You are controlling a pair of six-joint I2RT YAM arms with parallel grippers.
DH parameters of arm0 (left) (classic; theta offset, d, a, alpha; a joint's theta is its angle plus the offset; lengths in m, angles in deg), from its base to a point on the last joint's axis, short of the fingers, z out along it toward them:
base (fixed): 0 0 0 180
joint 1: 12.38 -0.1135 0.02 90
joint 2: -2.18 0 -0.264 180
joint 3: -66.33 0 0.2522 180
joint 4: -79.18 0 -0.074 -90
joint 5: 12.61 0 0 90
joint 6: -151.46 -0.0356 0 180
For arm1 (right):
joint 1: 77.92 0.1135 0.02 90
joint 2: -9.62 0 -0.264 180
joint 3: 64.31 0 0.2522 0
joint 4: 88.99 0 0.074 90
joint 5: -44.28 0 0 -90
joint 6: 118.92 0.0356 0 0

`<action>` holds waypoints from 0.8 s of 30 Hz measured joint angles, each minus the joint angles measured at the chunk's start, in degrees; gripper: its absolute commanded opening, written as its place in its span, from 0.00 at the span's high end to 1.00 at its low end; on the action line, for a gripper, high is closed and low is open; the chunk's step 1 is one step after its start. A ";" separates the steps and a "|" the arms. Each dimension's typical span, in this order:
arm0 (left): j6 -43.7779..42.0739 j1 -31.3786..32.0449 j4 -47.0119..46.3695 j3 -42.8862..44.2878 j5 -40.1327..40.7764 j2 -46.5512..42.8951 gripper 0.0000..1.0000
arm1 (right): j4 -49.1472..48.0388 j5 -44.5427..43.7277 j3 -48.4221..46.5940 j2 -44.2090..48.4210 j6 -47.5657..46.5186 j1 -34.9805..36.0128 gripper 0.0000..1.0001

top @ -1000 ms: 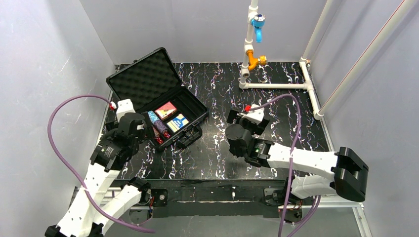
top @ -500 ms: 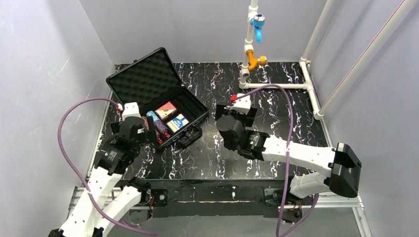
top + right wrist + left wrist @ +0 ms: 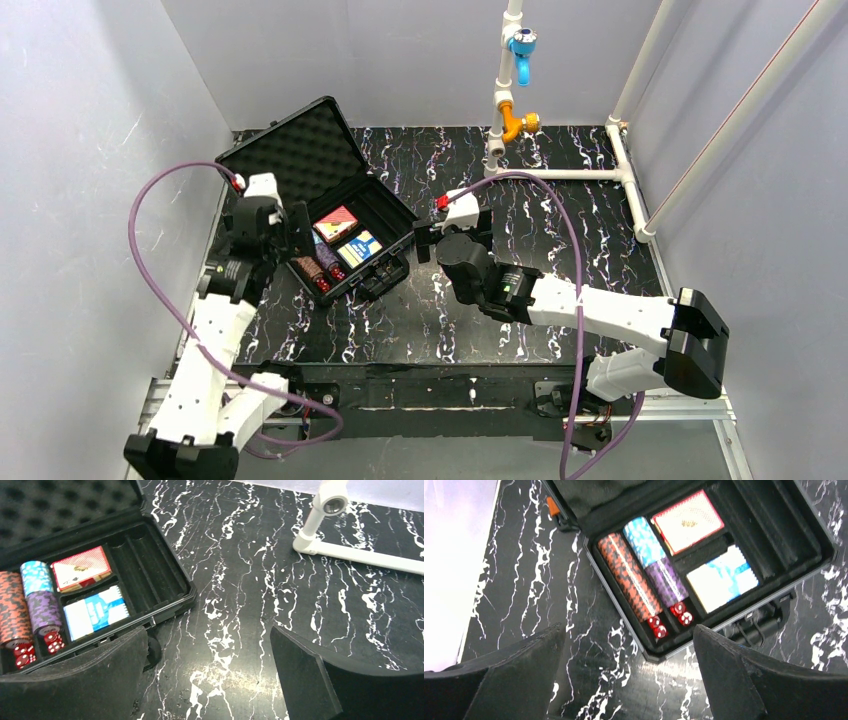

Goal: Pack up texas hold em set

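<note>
Overhead, black case (image 3: 405, 215) open on the left part of the counter (image 3: 560, 260), foam-lined lid (image 3: 295, 160) tipped back toward the far left corner. Sits at an angle to the counter edge.

Packed in the tray: red card box (image 3: 687, 521) on the far side, blue card box (image 3: 722, 578) just nearer, each in its own compartment. Left of those, long brown chip stack (image 3: 629, 577) lying on its side; beside it, blue chip stack (image 3: 644, 540) and purple chip stack (image 3: 666, 580) end to end in one row. Four red dice (image 3: 657, 626) in pairs at the near ends of the two rows, touching the chips.

Left fingers (image 3: 519, 675) spread wide, gripping nothing, hovering over the near left side of the case. Right fingers (image 3: 305, 675) likewise wide apart, holding nothing, above the counter just right of the case.

White pipe frame (image 3: 560, 173) with blue and orange fittings at the far right, well apart from the case.
</note>
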 measured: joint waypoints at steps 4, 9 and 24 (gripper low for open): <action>-0.76 -6.71 -2.29 4.31 -4.55 5.75 0.02 | 0.02 2.75 0.00 0.00 -0.35 -0.13 0.00; 0.42 -18.43 -3.91 10.82 -12.68 11.58 0.02 | 0.15 5.16 0.00 -0.11 -0.15 -0.72 0.00; 6.58 -36.02 -12.52 26.18 -33.40 34.58 0.07 | 0.72 11.52 1.42 -1.77 2.14 -2.62 0.00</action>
